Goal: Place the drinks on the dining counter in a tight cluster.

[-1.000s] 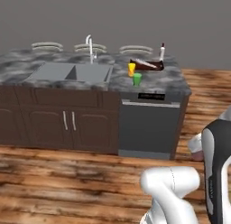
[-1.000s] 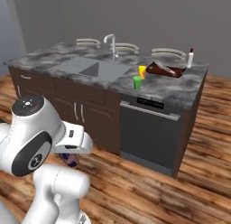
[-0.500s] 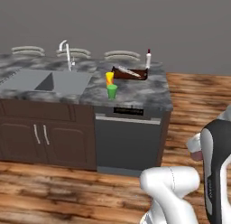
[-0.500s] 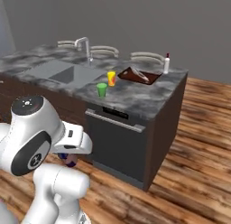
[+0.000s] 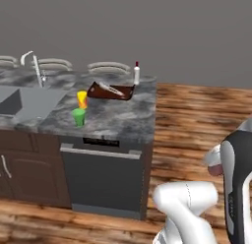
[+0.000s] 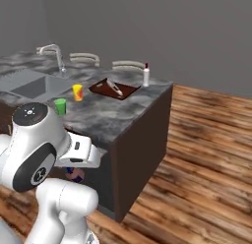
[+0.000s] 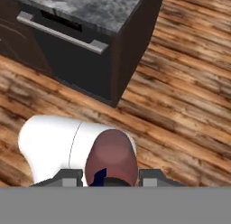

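Even, diffuse rendered lighting, moderately dim, with no visible source or glare. The grey marbled stone counter top [image 5: 113, 117] is evenly lit, while its dark brown base [image 6: 140, 139] stays in shade. Shadows on the brown wooden plank floor [image 7: 180, 96] are faint. All views appear soft and low-resolution, without edge distortion.

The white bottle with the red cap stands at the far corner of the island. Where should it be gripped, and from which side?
Grip the white bottle around its straight body, below the narrow red cap, with the jaws level: it stands upright and slim. Probably come from the open right end of the island, because the tray lies close on the bottle's other side.
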Robot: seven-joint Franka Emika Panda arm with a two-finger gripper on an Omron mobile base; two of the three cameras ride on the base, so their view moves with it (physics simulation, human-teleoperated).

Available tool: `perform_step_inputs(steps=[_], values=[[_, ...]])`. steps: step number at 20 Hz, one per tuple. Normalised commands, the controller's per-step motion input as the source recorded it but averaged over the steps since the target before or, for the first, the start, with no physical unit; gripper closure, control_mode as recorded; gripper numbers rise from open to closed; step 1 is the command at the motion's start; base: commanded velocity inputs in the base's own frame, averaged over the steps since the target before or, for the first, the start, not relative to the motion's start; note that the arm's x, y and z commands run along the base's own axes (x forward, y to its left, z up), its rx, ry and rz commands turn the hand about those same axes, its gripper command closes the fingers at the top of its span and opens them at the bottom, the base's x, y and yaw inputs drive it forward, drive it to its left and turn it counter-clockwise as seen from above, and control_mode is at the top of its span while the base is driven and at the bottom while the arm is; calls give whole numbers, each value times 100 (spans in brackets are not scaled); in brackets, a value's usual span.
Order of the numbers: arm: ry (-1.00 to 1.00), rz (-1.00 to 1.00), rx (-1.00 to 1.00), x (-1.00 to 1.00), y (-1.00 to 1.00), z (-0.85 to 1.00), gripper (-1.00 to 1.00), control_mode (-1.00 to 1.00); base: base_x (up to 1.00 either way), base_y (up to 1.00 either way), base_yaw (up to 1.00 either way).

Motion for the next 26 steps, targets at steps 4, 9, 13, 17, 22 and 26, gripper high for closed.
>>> perform_step_inputs(steps=[4,9,13,17,22,26], values=[[0,0,0,0,0,0,100,100,85,-100,14],[0,0,0,0,0,0,100,100,88,-100,18],[0,0,0,0,0,0,100,100,90,-100,19],[0,0,0,0,0,0,100,100,96,-100,22],[0,0,0,0,0,0,100,100,96,-97,33],[0,0,0,0,0,0,100,100,91,-85,40]])
